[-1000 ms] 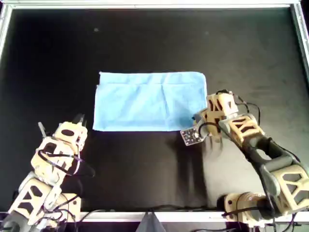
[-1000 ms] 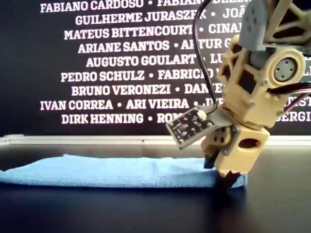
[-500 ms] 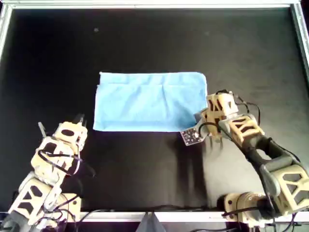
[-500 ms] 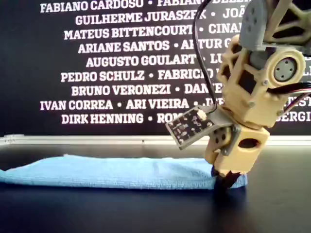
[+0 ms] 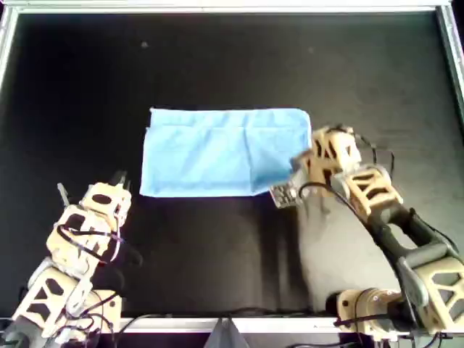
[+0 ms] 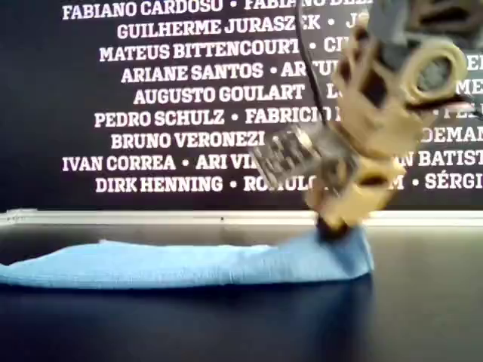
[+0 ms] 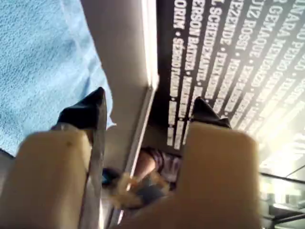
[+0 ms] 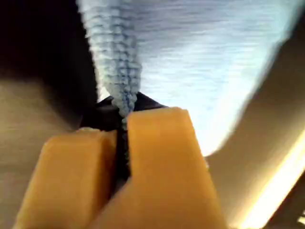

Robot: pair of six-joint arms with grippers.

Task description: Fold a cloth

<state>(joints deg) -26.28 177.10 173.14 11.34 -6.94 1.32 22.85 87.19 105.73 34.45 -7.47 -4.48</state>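
At cloth (image 5: 225, 152) corner | right tool (image 8: 125, 112) pinches cloth | left tool (image 7: 147, 112) wide, empty

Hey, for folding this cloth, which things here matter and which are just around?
Part of the job:
- thin pale sky-blue fabric cloth
- right gripper, shut on the cloth's corner, which is raised
- left gripper, open, holding nothing

Just around:
- black table top
- black name banner

I see my right gripper (image 8: 125, 125) pinching a bunched fold of the blue cloth (image 8: 190, 52). Its two tan fingers (image 8: 159, 157) are pressed tight together on it.
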